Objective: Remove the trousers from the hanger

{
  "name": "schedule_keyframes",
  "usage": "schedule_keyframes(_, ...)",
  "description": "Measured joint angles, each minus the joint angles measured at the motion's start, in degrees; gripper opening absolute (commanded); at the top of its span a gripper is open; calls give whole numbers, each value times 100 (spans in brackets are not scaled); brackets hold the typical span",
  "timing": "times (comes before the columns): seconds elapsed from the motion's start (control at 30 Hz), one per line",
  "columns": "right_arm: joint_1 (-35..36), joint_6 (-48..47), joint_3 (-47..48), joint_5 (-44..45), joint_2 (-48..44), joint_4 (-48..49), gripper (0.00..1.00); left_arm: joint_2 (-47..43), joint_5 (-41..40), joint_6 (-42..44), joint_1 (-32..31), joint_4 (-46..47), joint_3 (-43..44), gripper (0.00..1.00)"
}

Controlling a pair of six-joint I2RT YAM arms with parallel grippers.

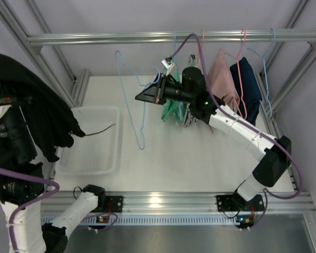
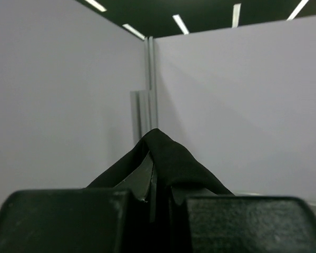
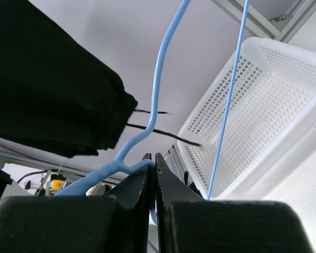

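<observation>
The left gripper pinches the trousers at 9 o'clock, the right gripper pinches the hanger — a slip could miss the basket

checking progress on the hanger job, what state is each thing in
black trousers: off the hanger, hanging in the air
left gripper: jaws shut on black trousers
right gripper: jaws shut on blue hanger
blue hanger: bare, held
white basket: empty
pink garment: hung on the rail
</observation>
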State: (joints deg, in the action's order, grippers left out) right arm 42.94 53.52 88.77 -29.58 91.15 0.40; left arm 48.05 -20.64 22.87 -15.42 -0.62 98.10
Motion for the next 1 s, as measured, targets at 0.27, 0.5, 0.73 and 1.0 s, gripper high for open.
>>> schedule_keyframes(0.27,0,-107,0,0,0,-31,0,-1003,-925,1099,2,-205,-1797,0)
schedule_keyframes(0.5,0,-133,0,0,-2,-52,0,-1436,-1421,1491,72,-717,-2769,0)
schedule_keyframes(0.73,0,-146,15,-2,-4,-173,0,-1565,-1727,1561,76,-964,-3698,0)
schedule_keyframes(1.0,0,-201,118,-4,-4,-313,0,-1488,-1770,1130,76,-1200,-4924,0)
